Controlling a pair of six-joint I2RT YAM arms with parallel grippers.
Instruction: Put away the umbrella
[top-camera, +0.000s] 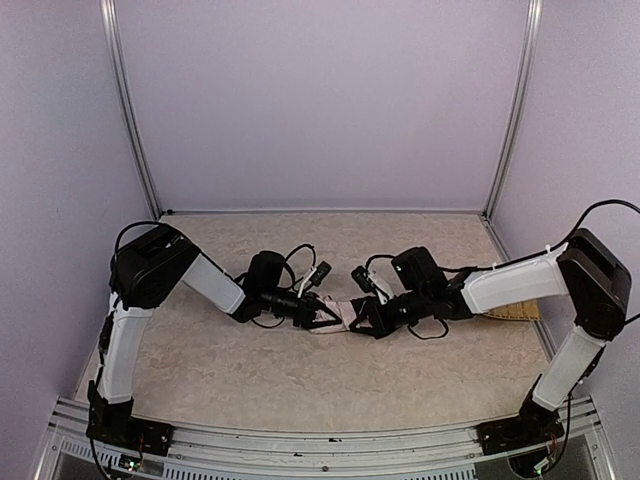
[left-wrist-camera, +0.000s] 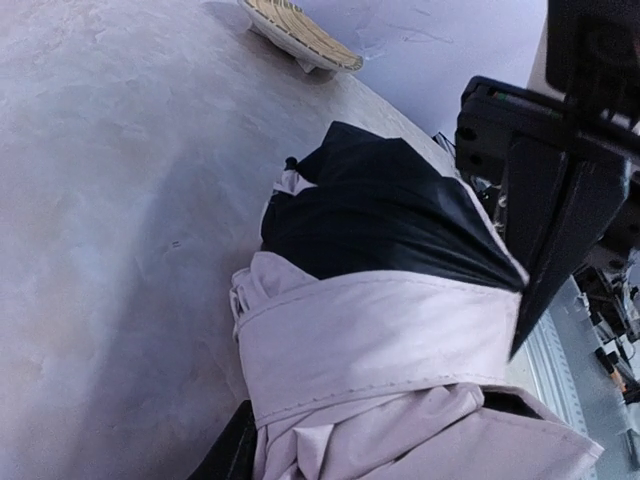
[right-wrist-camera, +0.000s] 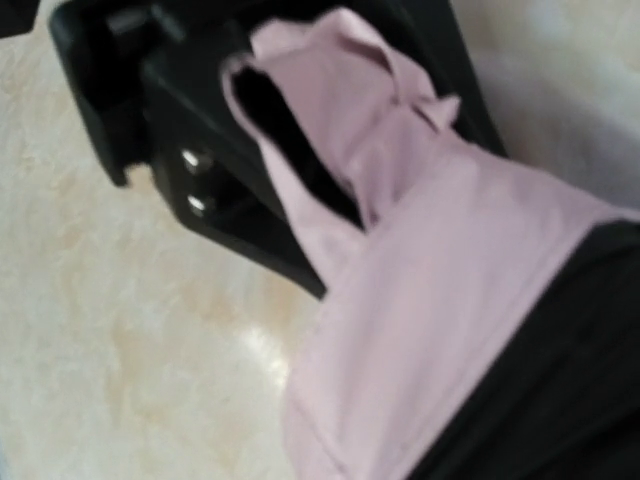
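Note:
The umbrella is a folded bundle of pale pink fabric with black lining, low over the middle of the table between my two grippers. My left gripper is shut on one end; in the left wrist view the pink wrap and strap fill the space between its dark fingers. My right gripper is shut at the side edge of the pink wrap; in the right wrist view the pink fabric lies against its black finger. The shaft and handle are hidden.
A woven straw mat lies at the table's right edge under my right forearm, and shows far off in the left wrist view. Pale walls with metal corner posts close in the back and sides.

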